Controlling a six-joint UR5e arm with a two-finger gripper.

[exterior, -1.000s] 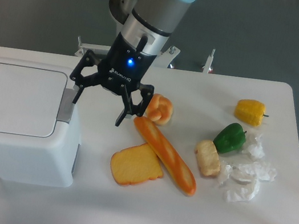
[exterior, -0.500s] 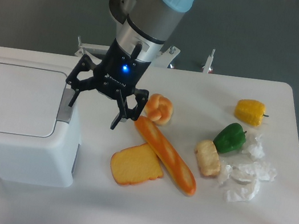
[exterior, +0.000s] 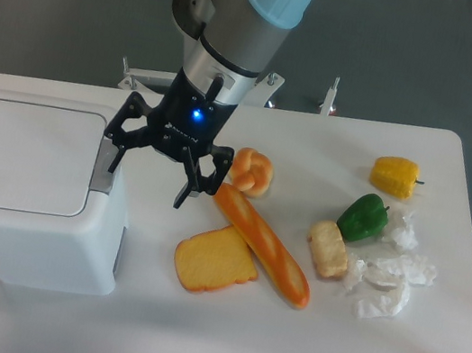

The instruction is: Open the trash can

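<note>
Plastic, by the look of it, and stiff: the trash can (exterior: 27, 195) is a big white box with rounded corners standing at the left edge of the table (exterior: 279, 349), toward the front corner. Its flat lid (exterior: 20, 154) lies shut, and a small grey tab (exterior: 105, 174) sits at the lid's right edge. The body seems too broad to grip and probably heavy enough to stay put, while the lid is likely light and swings on a hinge. So the tab looks like the place to take hold, or to press; smooth plastic may slip under the fingers.

Just above that tab hangs the gripper (exterior: 150, 173), jaws spread wide and holding nothing, one finger (exterior: 114, 155) almost over the tab, the other out over the table.

Food lies toward the middle and right: a bun (exterior: 252, 171), a baguette (exterior: 260, 245), a toast slice (exterior: 215, 260), a green pepper (exterior: 363, 217), a yellow pepper (exterior: 395, 175) and crumpled paper (exterior: 387, 281).
</note>
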